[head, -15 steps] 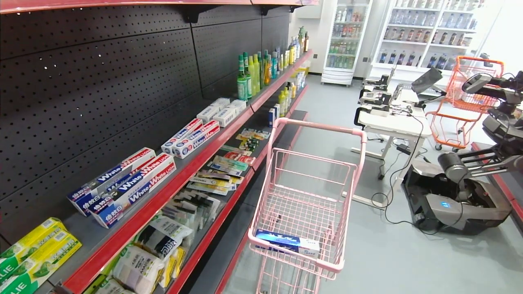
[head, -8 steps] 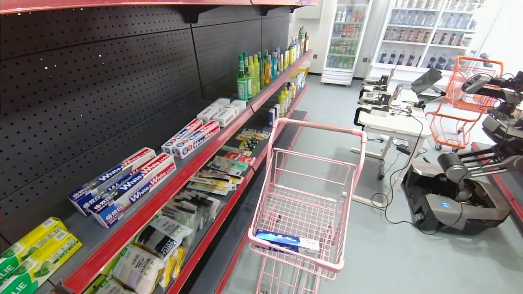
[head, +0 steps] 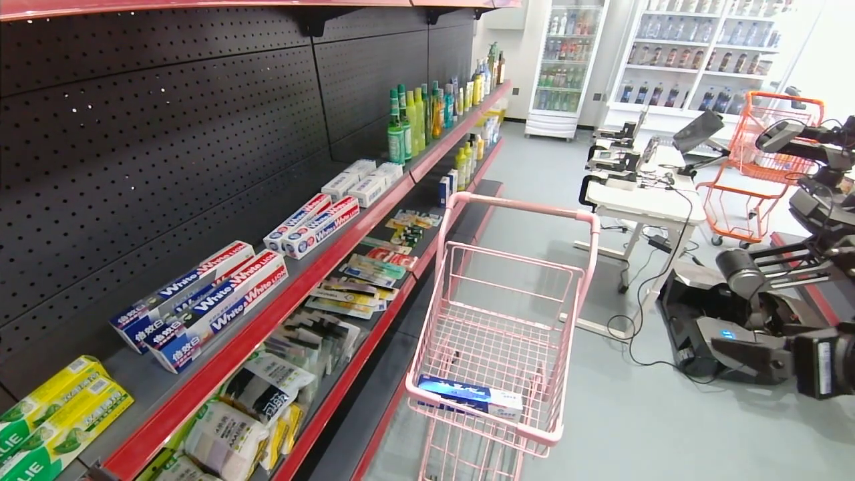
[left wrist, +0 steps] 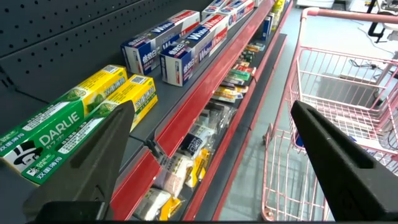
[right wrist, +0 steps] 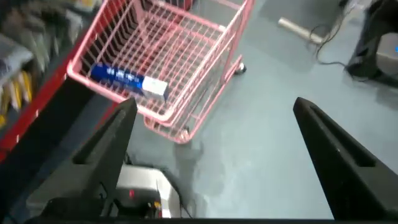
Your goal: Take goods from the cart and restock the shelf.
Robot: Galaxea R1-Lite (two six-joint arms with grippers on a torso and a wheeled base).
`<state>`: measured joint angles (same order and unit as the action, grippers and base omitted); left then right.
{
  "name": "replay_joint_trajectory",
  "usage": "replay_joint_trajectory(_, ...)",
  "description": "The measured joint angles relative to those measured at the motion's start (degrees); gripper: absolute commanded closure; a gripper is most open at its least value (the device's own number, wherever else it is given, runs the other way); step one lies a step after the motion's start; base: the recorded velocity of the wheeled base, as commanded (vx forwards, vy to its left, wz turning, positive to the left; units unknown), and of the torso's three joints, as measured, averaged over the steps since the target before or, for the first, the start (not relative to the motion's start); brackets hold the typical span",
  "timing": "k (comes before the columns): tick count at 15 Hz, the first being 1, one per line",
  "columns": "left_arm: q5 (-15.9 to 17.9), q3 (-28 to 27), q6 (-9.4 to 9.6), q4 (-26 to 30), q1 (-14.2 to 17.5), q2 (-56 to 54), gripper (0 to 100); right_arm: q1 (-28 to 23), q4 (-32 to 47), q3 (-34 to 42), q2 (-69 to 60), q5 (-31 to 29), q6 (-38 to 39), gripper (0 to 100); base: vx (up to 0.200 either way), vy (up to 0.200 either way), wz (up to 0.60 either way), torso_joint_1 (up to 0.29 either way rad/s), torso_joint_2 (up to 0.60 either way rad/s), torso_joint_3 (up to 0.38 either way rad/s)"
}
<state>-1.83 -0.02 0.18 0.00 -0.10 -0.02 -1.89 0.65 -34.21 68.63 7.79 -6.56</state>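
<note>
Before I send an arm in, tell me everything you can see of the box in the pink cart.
The box is a long, slim carton, seemingly cardboard, blue with one white end. It looks closed and undamaged. It lies flat, alone on the wire floor of the pink cart, along the basket's end nearest the robot. Only the cart touches it.

Pink cart (head: 521, 206); blue-white box (head: 469, 395); red-edged black shelf (head: 267, 326).
</note>
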Motion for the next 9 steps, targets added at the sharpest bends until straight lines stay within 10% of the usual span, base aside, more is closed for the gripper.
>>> replay_joint_trajectory(9,0.02,0.02,0.00,0.00,0.00,0.00,0,-2.01,-0.27,-12.73,29.90,7.69,-21.76,0,0.000,0.000,0.00,-0.121,0.26,0.141)
